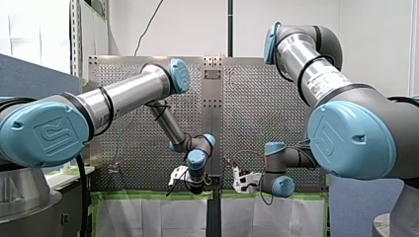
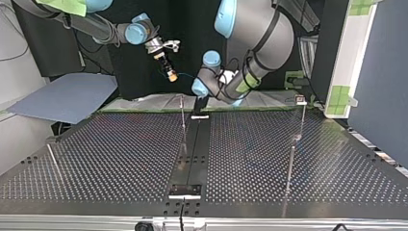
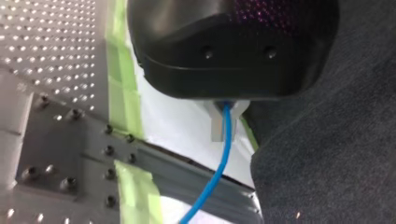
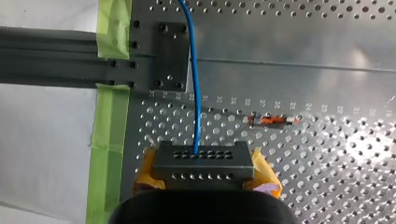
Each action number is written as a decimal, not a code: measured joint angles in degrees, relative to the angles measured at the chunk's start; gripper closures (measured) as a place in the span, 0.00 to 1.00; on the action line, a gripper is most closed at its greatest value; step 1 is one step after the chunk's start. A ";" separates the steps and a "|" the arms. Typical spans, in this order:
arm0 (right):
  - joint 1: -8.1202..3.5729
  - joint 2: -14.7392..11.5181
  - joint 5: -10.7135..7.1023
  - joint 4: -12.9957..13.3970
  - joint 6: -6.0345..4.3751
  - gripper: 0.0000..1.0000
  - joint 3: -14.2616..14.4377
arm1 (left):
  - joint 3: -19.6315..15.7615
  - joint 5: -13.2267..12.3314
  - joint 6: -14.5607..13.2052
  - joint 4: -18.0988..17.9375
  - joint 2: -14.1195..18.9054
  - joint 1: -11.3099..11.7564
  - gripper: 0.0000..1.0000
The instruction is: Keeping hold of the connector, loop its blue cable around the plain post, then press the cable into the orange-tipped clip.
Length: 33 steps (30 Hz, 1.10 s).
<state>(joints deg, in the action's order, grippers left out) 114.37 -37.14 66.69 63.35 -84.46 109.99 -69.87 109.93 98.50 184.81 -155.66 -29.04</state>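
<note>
- My right gripper [image 4: 204, 173]: its jaws are clenched on a flat grey metal connector [image 4: 201, 159] with rows of small holes. A yellow pad [image 4: 145, 170] presses against each end of it.
- A thin blue cable [image 4: 195, 93] leaves the middle of the connector's front face. It runs almost straight ahead, away from the jaws, over the silver perforated bench [image 4: 336, 158].
- The small orange-tipped clip [image 4: 272, 120] sits on the bench ahead of the jaws and off to one side of the cable, not touching it. Its long axis lies across the cable's line.
- By my judgement, the pressing step calls for the cable to swing sideways towards the clip. My right arm, carrying the connector, is the nearer one.
- The plain post can be picked out in the top view, left of the centre rail. No loop shows in the cable, so the task looks barely begun.
- My left gripper [image 3: 223, 122] has a black housing, and the blue cable hangs out from a pale piece just under it. Whether those jaws are clenched or released, I cannot tell.
- Strips of green tape [image 4: 109, 121] edge the bench beside the jaws.
</note>
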 joint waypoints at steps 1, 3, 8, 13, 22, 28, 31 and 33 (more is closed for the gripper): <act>-0.12 0.00 0.06 -0.19 0.00 1.00 -0.08 | -0.65 0.44 0.22 -0.61 0.14 0.01 1.00; -0.40 0.00 0.22 -0.66 -0.01 1.00 -0.26 | -1.61 1.02 0.54 -1.62 0.32 0.00 1.00; -1.15 0.00 0.46 -1.36 -0.23 1.00 -0.51 | -4.23 1.76 1.59 -4.19 0.42 -0.30 1.00; -1.81 0.00 0.60 -2.12 -0.38 1.00 -0.92 | -5.87 2.33 2.22 -6.72 0.66 -0.79 1.00; -3.06 0.00 0.64 -3.31 -0.48 1.00 -1.72 | -7.88 6.61 3.96 -11.57 4.84 -2.74 1.00; -4.07 0.00 0.60 -3.85 -0.76 1.00 -2.10 | -9.03 9.55 4.12 -14.63 6.40 -3.88 1.00; -4.70 0.01 0.61 -4.03 -0.89 1.00 -2.19 | -10.50 10.86 4.21 -16.37 7.57 -4.58 1.00; -5.09 0.01 0.61 -4.10 -0.98 1.00 -2.27 | -11.51 11.45 4.36 -17.49 8.03 -4.98 1.00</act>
<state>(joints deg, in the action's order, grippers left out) 109.27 -37.13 67.31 59.25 -85.45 107.72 -81.38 121.37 102.85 167.32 -147.63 -34.02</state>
